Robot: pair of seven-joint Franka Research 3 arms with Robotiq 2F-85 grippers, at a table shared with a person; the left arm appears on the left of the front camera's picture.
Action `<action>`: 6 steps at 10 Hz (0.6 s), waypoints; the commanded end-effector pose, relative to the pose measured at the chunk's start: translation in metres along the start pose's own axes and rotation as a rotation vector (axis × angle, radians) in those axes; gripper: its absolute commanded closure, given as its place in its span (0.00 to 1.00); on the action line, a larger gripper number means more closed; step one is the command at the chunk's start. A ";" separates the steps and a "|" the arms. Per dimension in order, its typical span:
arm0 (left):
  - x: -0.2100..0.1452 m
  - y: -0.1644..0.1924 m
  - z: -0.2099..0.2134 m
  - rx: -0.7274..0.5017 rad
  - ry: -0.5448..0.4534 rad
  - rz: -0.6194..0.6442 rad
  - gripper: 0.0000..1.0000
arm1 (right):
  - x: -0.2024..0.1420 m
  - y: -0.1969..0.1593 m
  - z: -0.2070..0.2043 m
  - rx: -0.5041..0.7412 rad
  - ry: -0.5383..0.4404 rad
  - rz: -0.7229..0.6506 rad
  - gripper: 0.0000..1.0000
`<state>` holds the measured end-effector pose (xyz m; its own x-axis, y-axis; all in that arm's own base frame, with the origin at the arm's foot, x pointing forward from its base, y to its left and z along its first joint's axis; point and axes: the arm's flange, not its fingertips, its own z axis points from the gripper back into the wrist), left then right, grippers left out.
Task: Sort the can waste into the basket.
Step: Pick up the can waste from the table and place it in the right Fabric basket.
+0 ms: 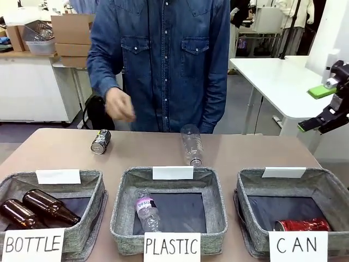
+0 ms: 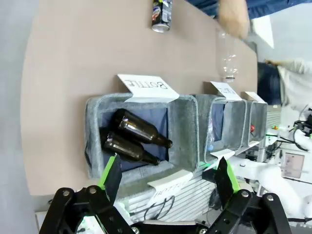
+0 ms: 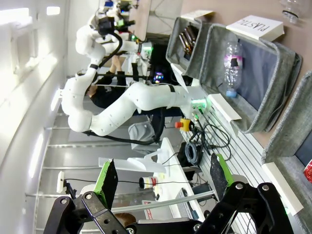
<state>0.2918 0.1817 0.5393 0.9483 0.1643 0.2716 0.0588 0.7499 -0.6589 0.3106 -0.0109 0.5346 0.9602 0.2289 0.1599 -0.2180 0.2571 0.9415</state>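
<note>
A: Progress?

B: About half, I'd say. Red can (image 1: 301, 225) lies in the CAN basket (image 1: 327, 180), below the right pincer (image 1: 314, 108) and a bit inboard of it.

A: Second one?

B: Dark can (image 1: 101, 141) lies on its side on the bench (image 1: 256, 150), unsorted. It's well apart from the right pincer, over on the left arm's side. In the left wrist view it's far ahead of the left pincer (image 2: 168, 178), past the BOTTLE basket (image 2: 187, 117).

A: Pincer state?

B: Both wide, both empty. The right one hangs raised off the bench's right edge.

A: Person?

B: Hand (image 1: 120, 105) is off to the right of the dark can. It isn't touching it.

A: What's left?

B: One pick, one drop, by my read. The can is nearer the left pincer and the basket nearer the right, so it needs a long reach or a handover. Clear bottle (image 1: 191, 144) on the bench between them isn't can waste, skip it.
</note>
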 end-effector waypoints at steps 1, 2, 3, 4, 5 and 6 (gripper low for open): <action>0.048 -0.029 -0.060 0.043 0.056 -0.086 0.00 | 0.000 0.000 0.002 -0.003 0.008 0.016 0.00; 0.081 -0.045 -0.095 0.063 0.143 -0.131 0.00 | 0.000 0.000 0.002 -0.003 0.008 0.016 0.00; 0.115 -0.060 -0.129 0.130 0.172 -0.107 0.00 | 0.000 0.000 0.002 -0.003 0.008 0.016 0.00; 0.145 -0.075 -0.163 0.176 0.238 -0.118 0.00 | 0.000 0.000 0.002 -0.003 0.008 0.016 0.00; 0.175 -0.089 -0.204 0.240 0.250 -0.125 0.00 | 0.000 0.000 0.002 -0.003 0.008 0.016 0.00; 0.197 -0.098 -0.241 0.280 0.260 -0.129 0.00 | 0.000 0.000 0.002 -0.003 0.008 0.016 0.00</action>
<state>0.5209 -0.0205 0.4780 0.9815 -0.0970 0.1652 0.1640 0.8708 -0.4635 0.3107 -0.0104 0.5344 0.9600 0.2302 0.1593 -0.2179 0.2574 0.9414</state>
